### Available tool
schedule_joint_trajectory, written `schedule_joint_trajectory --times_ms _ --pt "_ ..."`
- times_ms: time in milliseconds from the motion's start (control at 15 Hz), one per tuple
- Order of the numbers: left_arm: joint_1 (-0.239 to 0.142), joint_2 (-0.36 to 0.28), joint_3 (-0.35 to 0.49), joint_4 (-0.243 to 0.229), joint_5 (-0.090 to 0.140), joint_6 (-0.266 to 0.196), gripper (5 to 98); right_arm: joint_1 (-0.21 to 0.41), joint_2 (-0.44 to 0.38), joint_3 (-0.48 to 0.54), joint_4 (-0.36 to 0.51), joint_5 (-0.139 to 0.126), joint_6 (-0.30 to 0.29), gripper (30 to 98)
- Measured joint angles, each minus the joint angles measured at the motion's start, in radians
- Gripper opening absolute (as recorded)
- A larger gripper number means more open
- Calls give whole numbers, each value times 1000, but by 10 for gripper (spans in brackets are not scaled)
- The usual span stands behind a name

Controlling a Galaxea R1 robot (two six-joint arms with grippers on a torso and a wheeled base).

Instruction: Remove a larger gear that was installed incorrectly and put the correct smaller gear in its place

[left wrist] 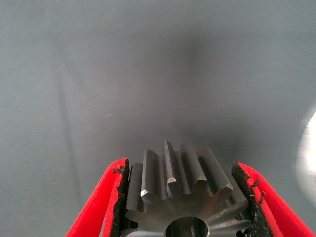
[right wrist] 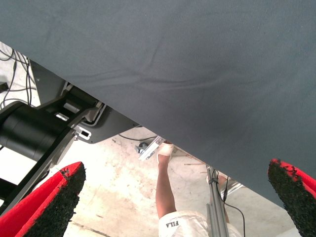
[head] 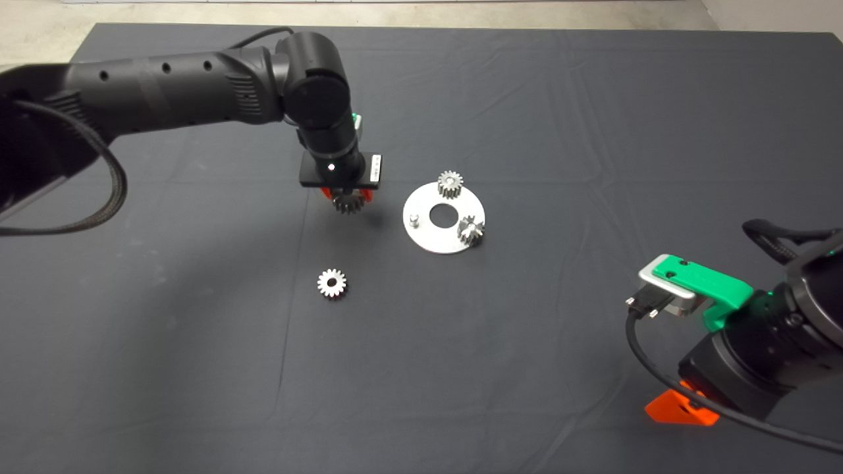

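Note:
My left gripper [head: 347, 197] hangs above the mat just left of the round silver plate [head: 428, 238] and is shut on the larger gear [head: 348, 203]. In the left wrist view the red fingers [left wrist: 106, 197] press on both sides of this gear [left wrist: 182, 197], whose tall teeth and dark centre hole show. The smaller gear [head: 331, 283] lies flat on the mat, nearer the front than the held gear. On the plate's left side a short peg [head: 413, 219] stands bare. My right gripper [head: 681, 408] is parked at the lower right, open [right wrist: 173, 197].
Two more gears sit on the plate, one at its far edge [head: 450, 184] and one at its right edge [head: 471, 230]. The plate has a large centre hole [head: 442, 214]. Beyond the mat's edge, the right wrist view shows a person's leg [right wrist: 165, 187] and the robot's base.

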Motion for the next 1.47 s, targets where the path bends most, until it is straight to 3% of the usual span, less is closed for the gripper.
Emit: schedule_joint_trajectory --times_ms 200,533,1467 --pt "31 -21 -8 0 14 19 457 0 0 0 0 0 0 976" --pt "24 -6 -7 0 3 18 457 0 0 0 0 0 0 976" --pt "24 -12 -7 0 4 19 497 0 0 0 0 0 0 976"
